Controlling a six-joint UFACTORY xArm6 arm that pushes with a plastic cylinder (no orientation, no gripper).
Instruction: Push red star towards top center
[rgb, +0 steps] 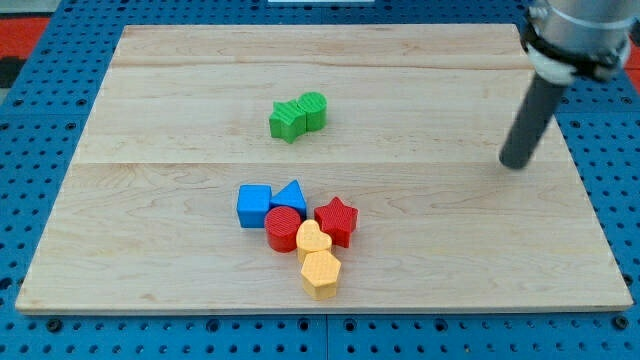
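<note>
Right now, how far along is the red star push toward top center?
Nothing looks done: the red star sits low in the cluster beside the red cylinder and yellow heart. My tip is far off at the view's right, touching no block. The whole push remains.

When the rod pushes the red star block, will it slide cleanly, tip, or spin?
The red star-shaped block looks low and flat-based, so it probably slides on the smooth wooden board rather than tipping. Its points may make it rotate under an off-centre push. It touches the yellow heart block, which might shift. My tip sits far right.

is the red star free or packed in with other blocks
Packed in: the red star sits near the red cylinder and touches the yellow heart.
</note>
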